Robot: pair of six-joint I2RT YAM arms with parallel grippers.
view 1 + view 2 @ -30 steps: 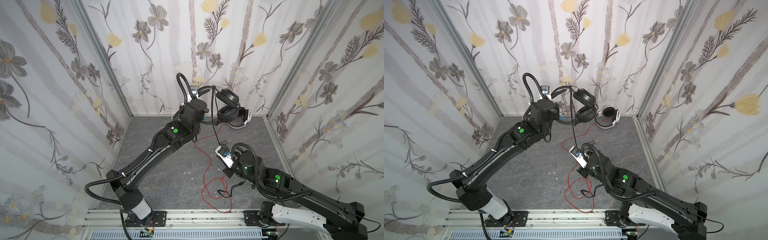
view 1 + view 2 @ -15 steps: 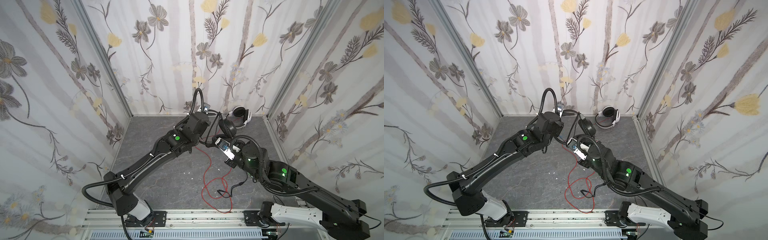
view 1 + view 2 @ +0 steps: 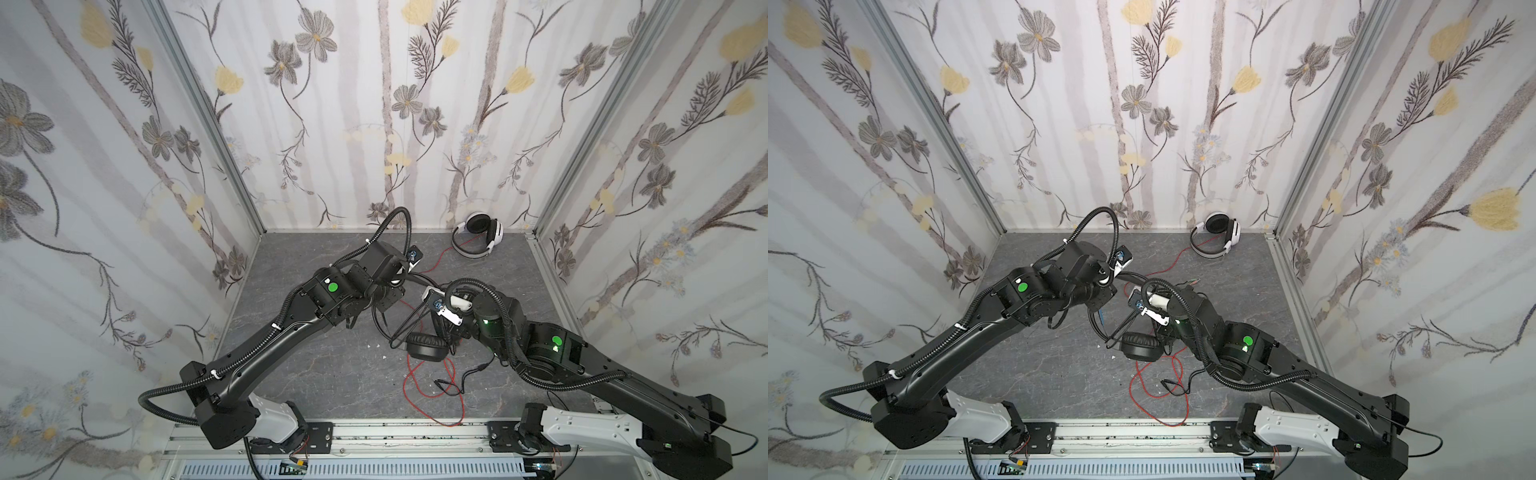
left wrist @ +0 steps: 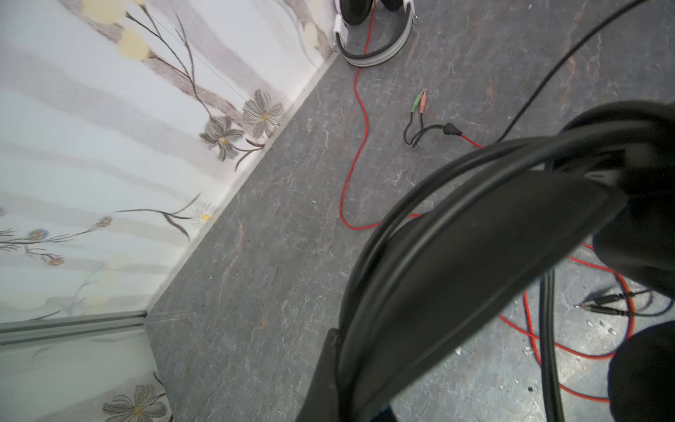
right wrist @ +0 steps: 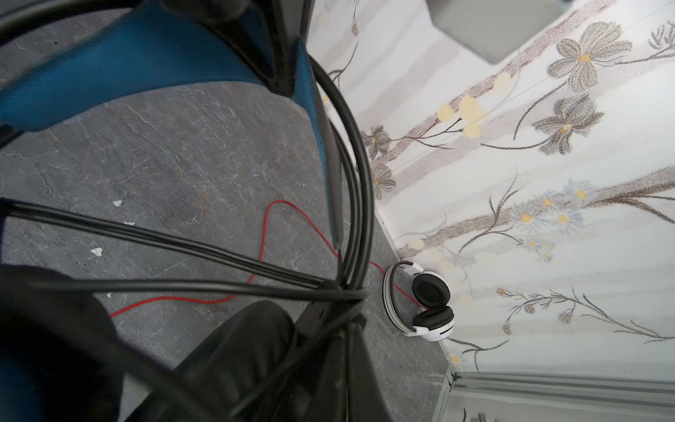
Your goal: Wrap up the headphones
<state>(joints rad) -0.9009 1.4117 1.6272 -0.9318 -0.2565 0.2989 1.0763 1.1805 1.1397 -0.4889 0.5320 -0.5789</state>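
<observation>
Over the gray tabletop's middle, the left hand clamped the black headset by its headband while the right hand pinched its partly wound black cable; the far-right white headset remained unwrapped, its red cable trailing loose.

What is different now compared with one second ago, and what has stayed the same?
The left arm brought the black headphones down from high by the back wall to the middle of the table. The right arm moved only slightly. No grip visibly changed. The white headphones and the red cable stayed in place.
</observation>
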